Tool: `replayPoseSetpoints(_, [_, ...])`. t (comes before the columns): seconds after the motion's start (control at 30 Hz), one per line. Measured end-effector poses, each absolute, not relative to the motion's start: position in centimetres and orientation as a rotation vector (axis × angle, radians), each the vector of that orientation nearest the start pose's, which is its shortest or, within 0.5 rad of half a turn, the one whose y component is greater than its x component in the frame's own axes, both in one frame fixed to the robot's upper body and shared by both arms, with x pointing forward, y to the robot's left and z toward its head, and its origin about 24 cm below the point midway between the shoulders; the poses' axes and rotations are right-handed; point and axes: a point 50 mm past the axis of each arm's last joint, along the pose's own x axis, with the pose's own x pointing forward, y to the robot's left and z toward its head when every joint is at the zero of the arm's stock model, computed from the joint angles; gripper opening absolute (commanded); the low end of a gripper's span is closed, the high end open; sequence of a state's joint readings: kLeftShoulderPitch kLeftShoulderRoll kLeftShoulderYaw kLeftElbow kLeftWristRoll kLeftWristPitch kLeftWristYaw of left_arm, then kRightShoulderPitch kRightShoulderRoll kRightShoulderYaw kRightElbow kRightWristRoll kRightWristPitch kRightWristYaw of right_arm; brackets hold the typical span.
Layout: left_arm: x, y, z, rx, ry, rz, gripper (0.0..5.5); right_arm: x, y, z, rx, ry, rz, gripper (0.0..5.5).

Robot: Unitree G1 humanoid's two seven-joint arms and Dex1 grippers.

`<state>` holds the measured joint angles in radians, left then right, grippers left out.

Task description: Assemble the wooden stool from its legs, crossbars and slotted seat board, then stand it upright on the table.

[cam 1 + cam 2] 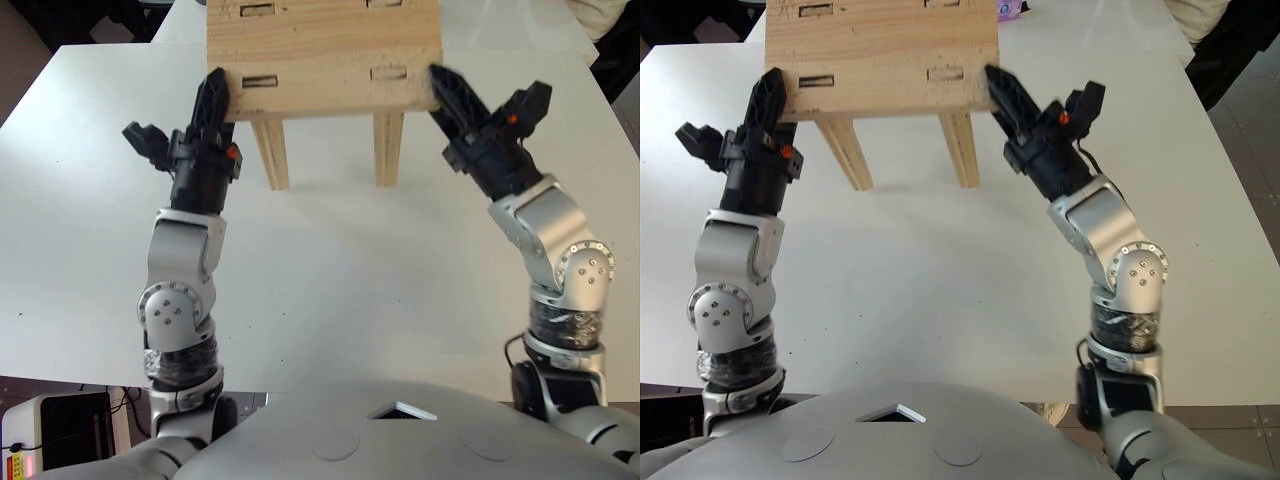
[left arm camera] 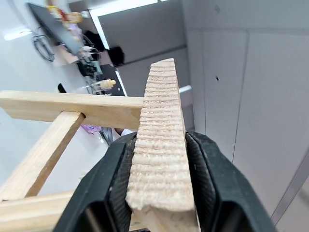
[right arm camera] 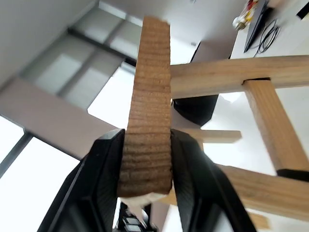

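Nearest, the left hand point(image 1: 216, 92) was closed on the left edge of the seat board point(image 1: 320, 45), close to its front corner, one finger on the top face and the other on the underside. The right hand point(image 1: 448, 90) gripped the board's right edge the same way, close to its front right corner, with the wood pinched between both fingers point(image 3: 104, 183). Between the two hands the assembled stool point(image 1: 885, 90) was held upright in the air, its two front legs point(image 1: 270, 150) reaching down from the seat board toward the white surface point(image 1: 330, 270). Under the seat board, a crossbar point(image 3: 268, 123) joined two of the legs. Farther back, rectangular slots point(image 1: 258, 81) showed in the board's top face, two near its front edge and two more beyond them.
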<state>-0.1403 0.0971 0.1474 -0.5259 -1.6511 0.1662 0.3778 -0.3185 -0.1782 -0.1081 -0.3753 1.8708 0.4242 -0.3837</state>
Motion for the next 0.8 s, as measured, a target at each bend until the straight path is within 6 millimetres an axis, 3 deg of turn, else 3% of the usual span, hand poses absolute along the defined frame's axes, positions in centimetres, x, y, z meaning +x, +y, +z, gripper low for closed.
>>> replayPoseSetpoints(0.17, [25.7, 15.7, 19.9, -1.567, -0.116, -0.191, 1.36, 27.4, -12.3, 21.9, 1.614, 0.104, 0.464, 1.35])
replayPoseSetpoints(0.23, [26.4, 15.8, 19.0, -1.565, -0.094, -0.124, 1.36, 28.0, -11.8, 20.9, 1.612, 0.144, 0.408, 1.35])
replayPoseSetpoints(0.33, [27.5, 15.9, 17.1, -1.564, -0.045, -0.021, 1.34, 28.7, -11.6, 17.5, 1.603, 0.229, 0.269, 1.30])
replayPoseSetpoints(0.73, [28.0, 15.4, 16.1, -1.499, -0.095, -0.018, 1.33, 28.0, -11.6, 16.7, 1.563, 0.169, 0.281, 1.30])
replayPoseSetpoints(0.8, [28.1, 15.4, 16.1, -1.489, -0.108, -0.027, 1.83, 28.0, -11.7, 16.7, 1.553, 0.151, 0.298, 1.30])
